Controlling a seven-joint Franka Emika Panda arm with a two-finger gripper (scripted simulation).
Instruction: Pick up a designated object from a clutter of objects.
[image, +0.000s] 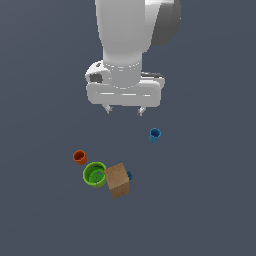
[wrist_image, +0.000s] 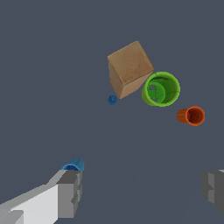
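Observation:
The bright-blue cup (image: 154, 135) stands alone on the dark floor, apart from the clutter. In the wrist view the blue cup (wrist_image: 74, 165) is partly hidden behind one finger (wrist_image: 70, 192). My gripper (image: 124, 110) hangs above the floor, open and empty, toward the exterior view's left of the blue cup and higher than it. In the wrist view the gripper (wrist_image: 142, 190) shows both fingers wide apart. The clutter lies in front: an orange cup (image: 80, 157), a larger green cup (image: 94, 174) and a tan cube (image: 117, 180).
A second, tiny blue item (image: 129, 175) peeks out beside the tan cube (wrist_image: 130, 68); it also shows in the wrist view (wrist_image: 112, 99). The green cup (wrist_image: 161, 89) touches the cube, and the orange cup (wrist_image: 191, 116) lies close by.

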